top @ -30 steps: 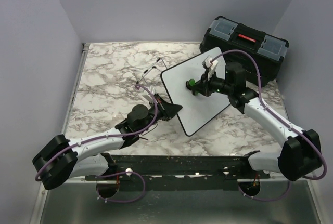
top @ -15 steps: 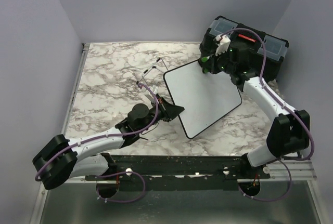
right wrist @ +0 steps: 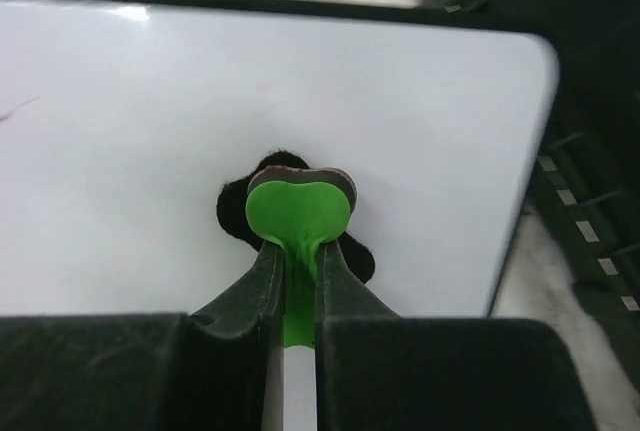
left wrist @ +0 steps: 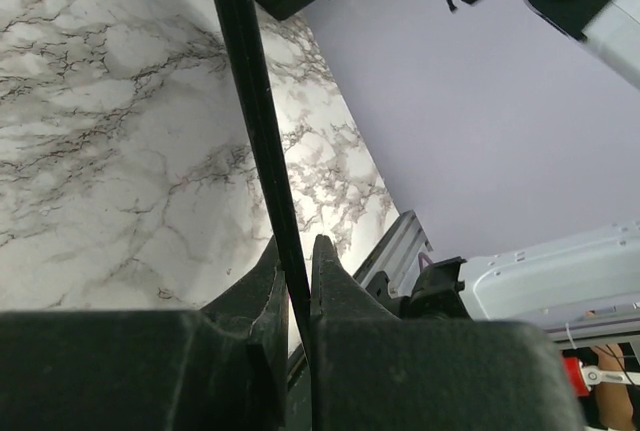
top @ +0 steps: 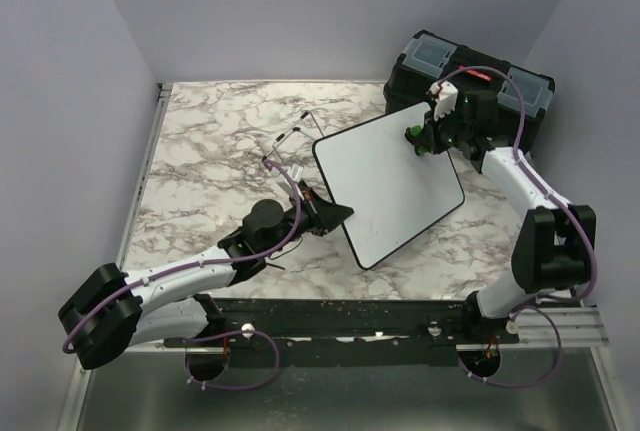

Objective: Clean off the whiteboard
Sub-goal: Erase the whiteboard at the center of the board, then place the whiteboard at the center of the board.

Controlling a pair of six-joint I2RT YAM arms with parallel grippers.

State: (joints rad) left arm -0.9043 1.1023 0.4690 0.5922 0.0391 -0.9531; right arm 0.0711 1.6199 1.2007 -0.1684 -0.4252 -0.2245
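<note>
The whiteboard (top: 385, 191) stands tilted in the middle of the marble table, its white face blank in the top view. My left gripper (top: 335, 214) is shut on its left edge; in the left wrist view the black rim (left wrist: 255, 101) runs edge-on between the closed fingers of the left gripper (left wrist: 297, 271). My right gripper (top: 421, 137) is shut on a green-handled eraser (top: 412, 134) near the board's upper right corner. In the right wrist view the eraser (right wrist: 298, 209) presses its dark pad on the whiteboard's face (right wrist: 150, 131), held by the right gripper (right wrist: 298, 263). A faint red trace (right wrist: 20, 109) shows at the left.
A black toolbox (top: 470, 86) with a red handle stands at the back right, just behind the board and the right wrist. A thin black wire easel stand (top: 285, 146) lies left of the board. Lilac walls close in the table on three sides.
My right gripper went with the eraser from the board's middle up to its top corner by the toolbox, then came down a little onto the upper right area. The left gripper kept its hold.
</note>
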